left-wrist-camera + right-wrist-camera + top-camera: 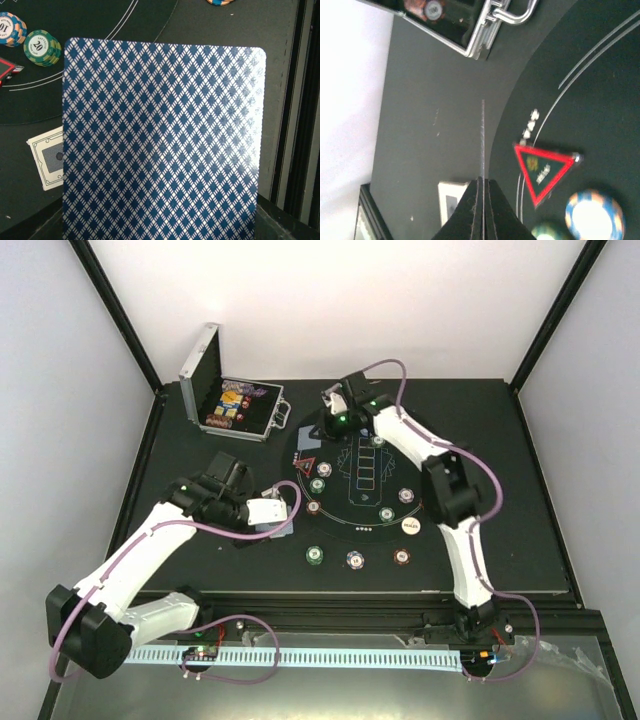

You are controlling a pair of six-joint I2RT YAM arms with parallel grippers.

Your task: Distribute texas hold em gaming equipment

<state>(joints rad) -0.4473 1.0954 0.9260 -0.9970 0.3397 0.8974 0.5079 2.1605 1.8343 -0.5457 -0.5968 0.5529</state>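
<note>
1. Your left tool (272,514) hung over the left edge of the round black mat (345,536) on the desk (520,490). It gripped a blue diamond-backed card (162,145), which stood upright and filled its wrist view, hiding the fingers.
2. Beside that card, a white-bordered card (49,158) lay flat on the desk, just off the mat's left edge.
3. Your right tool (482,181) sat at the mat's far-left edge. Its fingers were pressed closed on a second card (483,135), seen edge-on as a thin line.
4. A red triangular marker (545,170) lay on the mat just near of that tool, with a blue-white chip (595,216) beside it.
5. More poker chips (355,560) ringed the mat. A white button (410,526) lay at its near-right.
6. The open silver case (235,405) stood at the far left of the desk, apart from the mat.
</note>
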